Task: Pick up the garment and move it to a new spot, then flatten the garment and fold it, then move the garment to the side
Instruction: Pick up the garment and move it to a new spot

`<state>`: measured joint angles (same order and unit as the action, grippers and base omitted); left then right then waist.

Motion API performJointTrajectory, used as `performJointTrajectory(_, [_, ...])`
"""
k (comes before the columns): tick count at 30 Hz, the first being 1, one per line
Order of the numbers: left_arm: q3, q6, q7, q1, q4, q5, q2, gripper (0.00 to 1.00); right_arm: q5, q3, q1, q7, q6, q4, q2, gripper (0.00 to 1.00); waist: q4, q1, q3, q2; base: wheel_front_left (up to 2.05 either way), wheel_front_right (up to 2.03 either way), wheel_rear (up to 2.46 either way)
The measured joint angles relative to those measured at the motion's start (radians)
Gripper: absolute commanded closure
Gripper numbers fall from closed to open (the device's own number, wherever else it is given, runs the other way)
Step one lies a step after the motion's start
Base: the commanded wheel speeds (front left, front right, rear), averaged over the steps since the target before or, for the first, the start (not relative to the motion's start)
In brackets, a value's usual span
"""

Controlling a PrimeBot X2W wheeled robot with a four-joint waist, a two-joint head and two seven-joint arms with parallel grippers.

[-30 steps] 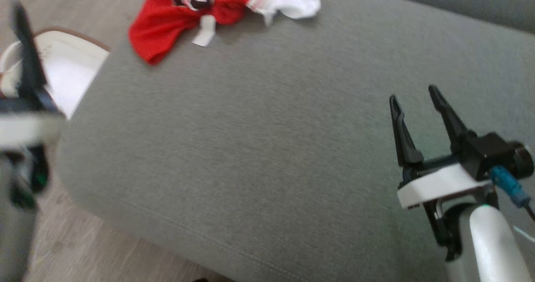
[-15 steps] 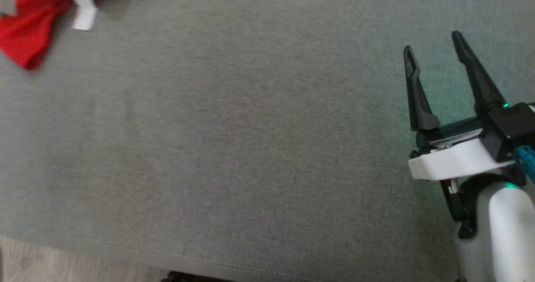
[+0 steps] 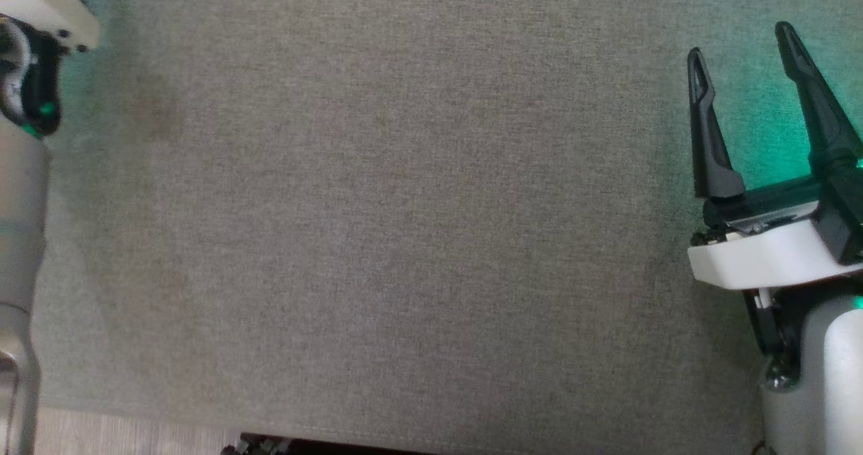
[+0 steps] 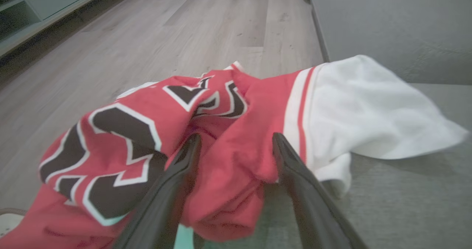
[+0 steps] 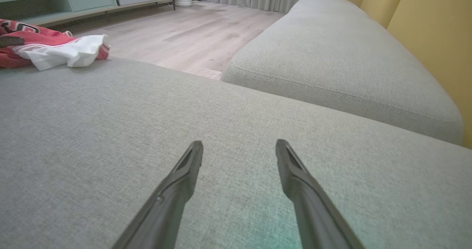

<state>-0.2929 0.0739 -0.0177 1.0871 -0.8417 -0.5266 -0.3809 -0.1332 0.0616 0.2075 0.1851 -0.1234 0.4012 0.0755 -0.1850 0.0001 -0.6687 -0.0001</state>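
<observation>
1. I am reading the left hand [image 4: 236, 136] as spread wide. Its two dark fingers are straddling a bunched red fold of the garment [image 4: 258, 105], and fabric is rising between them without being pinched.
2. The garment is lying crumpled on the grey seat cushion [image 4: 405, 204], at the edge that borders the wooden floor [image 4: 184, 27].
3. In the left wrist view, the garment's long axis is running from lower left to right. The red body with black-and-white lettering is sitting at the lower left. The white part, edged with red stripes, is tapering to a point toward the right edge of that view.
4. In the right wrist view, I am seeing the garment [image 5: 55, 49] at the far left of the cushion. Its white end is pointing right, toward the open middle of the cushion, with the red part behind it on the left.
5. The right hand [image 3: 738, 40] is spread wide over bare seat cushion [image 3: 404, 205], fingers pointing up the head view, well apart from the garment. I cannot tell whether its fingertips are touching the fabric.
6. In its own wrist view, the right hand [image 5: 239, 142] is facing a second cushion [image 5: 332, 57] and a yellow backrest [image 5: 424, 27].
7. The left forearm [image 3: 20, 205] is running up the left edge of the head view.
</observation>
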Motion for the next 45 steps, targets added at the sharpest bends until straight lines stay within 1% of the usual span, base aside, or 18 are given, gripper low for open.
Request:
performJointTrajectory(2, [0.000, -0.021, 0.012, 0.020, -0.041, 0.014, -0.009, 0.00, 0.000, 0.000, 0.004, 0.000, 0.000, 0.001, 0.000, 0.00, 0.004, 0.0000, -0.011, 0.0000, 0.00, 0.00, 0.00])
performJointTrajectory(5, [-0.002, -0.017, 0.011, 0.042, -0.086, 0.018, -0.009, 0.00, 0.000, 0.000, 0.006, 0.000, 0.000, 0.001, 0.001, 0.00, 0.008, -0.0001, -0.019, 0.0000, 0.00, 0.00, 0.00])
performJointTrajectory(6, [-0.005, -0.008, 0.011, 0.045, -0.097, 0.017, -0.007, 0.16, 0.000, -0.001, 0.006, 0.000, 0.000, 0.001, 0.001, 0.00, 0.008, -0.0001, -0.020, 0.0000, 0.00, 0.00, 0.00])
performJointTrajectory(7, [-0.009, -0.002, 0.011, 0.048, -0.107, 0.017, -0.005, 0.55, 0.000, -0.002, 0.006, 0.000, 0.000, 0.001, 0.001, 0.00, 0.008, -0.0001, -0.020, 0.0000, 0.00, 0.00, 0.00])
performJointTrajectory(8, [-0.013, -0.002, 0.012, 0.051, -0.117, 0.018, -0.003, 1.00, 0.000, -0.003, 0.006, 0.000, 0.000, 0.001, 0.001, 0.00, 0.007, -0.0001, -0.020, 0.0000, 0.00, 0.00, 0.00])
performJointTrajectory(10, [-0.030, 0.012, 0.027, 0.057, -0.128, 0.018, 0.000, 1.00, 0.000, -0.005, 0.006, -0.002, 0.000, -0.002, 0.001, 0.00, 0.006, -0.0001, -0.014, 0.0000, 0.00, 0.00, 0.00])
performJointTrajectory(15, [-0.056, 0.029, 0.055, 0.072, -0.147, 0.028, 0.006, 1.00, 0.012, -0.004, 0.007, -0.022, 0.000, -0.043, 0.000, 0.00, 0.005, -0.0001, 0.021, 0.0000, 0.00, 0.00, 0.00])
performJointTrajectory(19, [-0.072, 0.039, 0.064, 0.086, -0.146, 0.035, 0.001, 1.00, 0.027, -0.001, 0.007, -0.041, 0.000, -0.077, -0.001, 0.00, 0.007, -0.0002, 0.058, 0.0000, 0.00, 0.00, 0.00])
performJointTrajectory(21, [-0.092, 0.042, 0.064, 0.092, -0.138, 0.037, -0.010, 1.00, 0.038, 0.000, 0.007, -0.055, 0.000, -0.103, -0.003, 0.00, 0.010, -0.0002, 0.088, 0.0000, 0.00, 0.00, 0.00])
performJointTrajectory(23, [-0.107, 0.050, 0.067, 0.098, -0.117, 0.046, -0.024, 1.00, 0.047, 0.001, 0.007, -0.070, 0.000, -0.126, -0.005, 0.00, 0.015, -0.0003, 0.120, 0.0000, 0.00, 0.00, 0.00])
performJointTrajectory(29, [-0.179, 0.051, 0.061, 0.110, -0.023, 0.054, -0.054, 1.00, 0.087, 0.003, 0.004, -0.119, 0.000, -0.210, -0.012, 0.00, 0.036, -0.0003, 0.230, 0.0001, 0.00, 0.00, 0.00])
performJointTrajectory(33, [-0.263, 0.055, 0.038, 0.127, 0.092, 0.056, -0.056, 1.00, 0.144, 0.002, -0.009, -0.156, 0.000, -0.267, -0.014, 0.00, 0.056, -0.0004, 0.310, 0.0001, 0.00, 0.00, 0.00])
performJointTrajectory(37, [-0.322, 0.058, 0.016, 0.152, 0.210, 0.018, -0.028, 1.00, 0.190, 0.003, -0.045, -0.187, 0.000, -0.323, -0.016, 0.00, 0.078, -0.0005, 0.393, 0.0001, 0.00, 0.00, 0.00])
performJointTrajectory(40, [-0.359, 0.058, -0.005, 0.176, 0.296, -0.027, 0.009, 1.00, 0.220, 0.002, -0.062, -0.210, 0.000, -0.355, -0.020, 0.00, 0.096, -0.0005, 0.451, 0.0001, 0.00, 0.00, 0.00])
performJointTrajectory(45, [-0.353, 0.058, -0.020, 0.179, 0.403, -0.137, 0.093, 1.00, 0.249, -0.001, -0.078, -0.240, 0.000, -0.388, -0.022, 0.00, 0.131, -0.0005, 0.519, 0.0001, 0.00, 0.00, 0.00])
